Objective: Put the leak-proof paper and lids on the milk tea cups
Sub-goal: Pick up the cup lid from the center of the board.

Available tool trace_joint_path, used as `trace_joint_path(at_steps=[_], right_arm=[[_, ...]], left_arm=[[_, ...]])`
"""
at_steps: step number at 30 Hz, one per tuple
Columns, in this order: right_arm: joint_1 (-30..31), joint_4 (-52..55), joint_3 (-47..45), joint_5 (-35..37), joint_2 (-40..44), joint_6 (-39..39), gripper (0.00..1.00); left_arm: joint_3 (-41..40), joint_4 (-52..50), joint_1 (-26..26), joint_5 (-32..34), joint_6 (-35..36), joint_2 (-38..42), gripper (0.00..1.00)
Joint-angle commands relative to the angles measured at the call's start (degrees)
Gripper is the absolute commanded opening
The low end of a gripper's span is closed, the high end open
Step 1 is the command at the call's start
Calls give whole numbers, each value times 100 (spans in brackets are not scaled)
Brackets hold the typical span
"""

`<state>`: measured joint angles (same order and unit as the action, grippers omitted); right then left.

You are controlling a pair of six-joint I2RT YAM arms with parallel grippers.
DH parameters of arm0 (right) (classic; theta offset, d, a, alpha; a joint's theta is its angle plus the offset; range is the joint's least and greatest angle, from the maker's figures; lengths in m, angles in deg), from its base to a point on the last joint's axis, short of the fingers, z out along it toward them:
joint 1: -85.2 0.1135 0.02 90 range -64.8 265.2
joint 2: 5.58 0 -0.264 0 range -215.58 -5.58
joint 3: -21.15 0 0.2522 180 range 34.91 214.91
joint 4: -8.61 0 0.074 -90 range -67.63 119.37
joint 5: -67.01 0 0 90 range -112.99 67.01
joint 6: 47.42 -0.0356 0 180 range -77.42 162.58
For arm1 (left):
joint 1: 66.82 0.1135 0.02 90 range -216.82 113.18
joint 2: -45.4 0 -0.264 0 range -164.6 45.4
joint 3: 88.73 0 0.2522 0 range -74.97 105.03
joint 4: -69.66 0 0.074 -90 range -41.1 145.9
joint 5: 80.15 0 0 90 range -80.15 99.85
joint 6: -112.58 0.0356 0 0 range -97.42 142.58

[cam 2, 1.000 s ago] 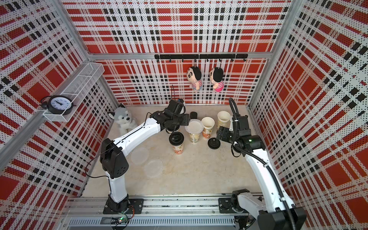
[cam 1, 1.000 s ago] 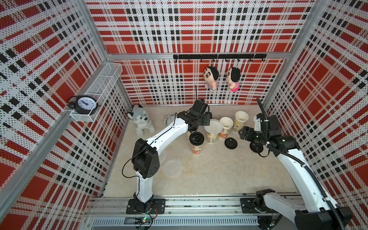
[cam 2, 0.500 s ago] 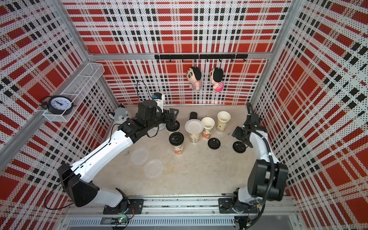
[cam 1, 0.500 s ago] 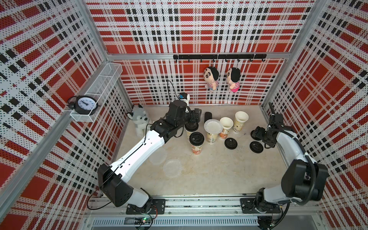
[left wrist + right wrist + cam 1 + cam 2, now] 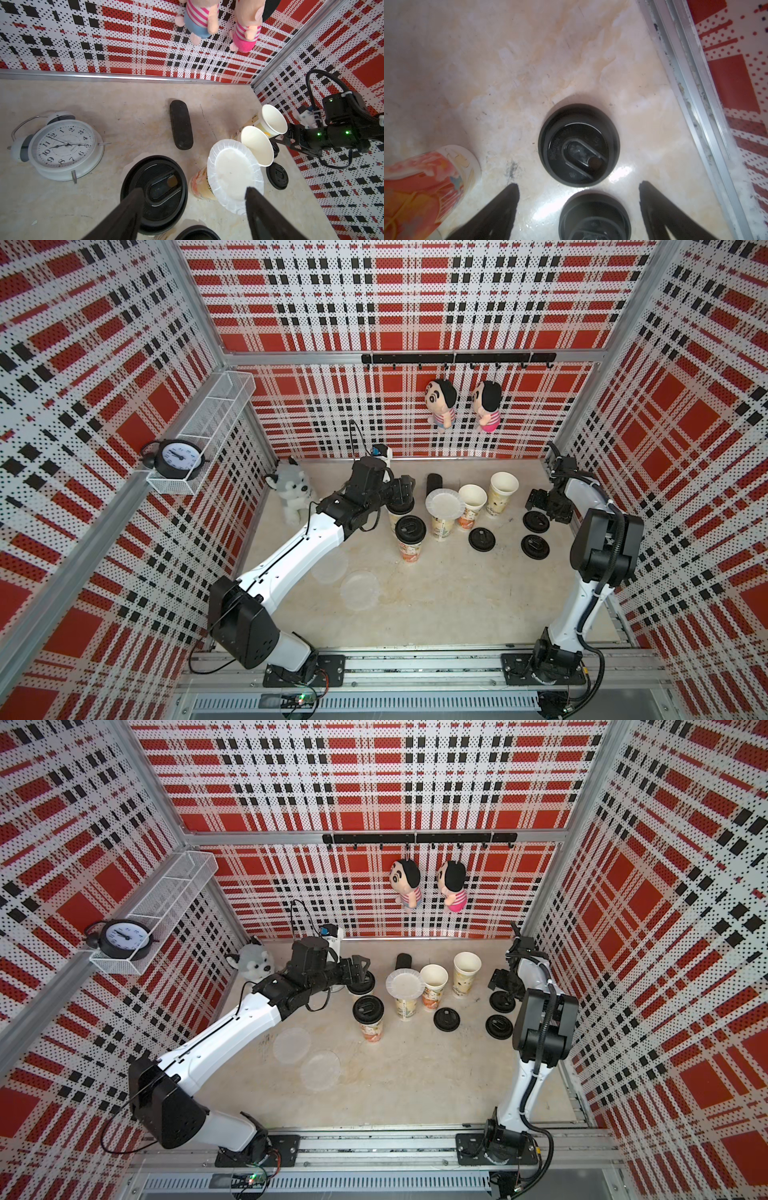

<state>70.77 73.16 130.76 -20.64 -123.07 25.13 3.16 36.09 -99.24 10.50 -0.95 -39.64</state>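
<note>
Several milk tea cups stand at the back of the table. A sheet of leak-proof paper (image 5: 444, 506) (image 5: 232, 176) lies on one cup. Two cups (image 5: 472, 498) (image 5: 503, 485) are uncovered, and two carry black lids (image 5: 409, 529) (image 5: 154, 187). Two more papers (image 5: 330, 570) (image 5: 359, 590) lie flat on the table near the left arm. My left gripper (image 5: 405, 493) (image 5: 193, 197) hangs open and empty over the rear lidded cup, next to the paper-covered one. My right gripper (image 5: 542, 502) (image 5: 578, 191) is open and empty, low over loose black lids (image 5: 579, 143) by the right wall.
Three loose black lids (image 5: 482, 538) (image 5: 536, 521) (image 5: 535, 547) lie right of the cups. A black cylinder (image 5: 434, 485) lies behind them. A husky plush (image 5: 291, 493) sits at the back left. A white alarm clock (image 5: 62, 145) lies on the table, seen in the left wrist view.
The left gripper has drawn back leftward from the cup row to above the rear lidded cup. The right gripper moved toward the right wall over the lids. Both jaws have widened.
</note>
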Motion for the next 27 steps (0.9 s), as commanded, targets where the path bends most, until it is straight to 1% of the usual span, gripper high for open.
trace_joint_path(at_steps=[1, 12, 27], right_arm=[[-42, 215, 244, -77, -214, 220, 93], [-42, 21, 70, -173, -471, 260, 88], [-61, -42, 96, -235, -625, 277, 81]], left_arm=[[49, 120, 51, -61, 60, -126, 80], [220, -8, 61, -58, 35, -354, 80], [264, -100, 60, 6, 39, -365, 80]])
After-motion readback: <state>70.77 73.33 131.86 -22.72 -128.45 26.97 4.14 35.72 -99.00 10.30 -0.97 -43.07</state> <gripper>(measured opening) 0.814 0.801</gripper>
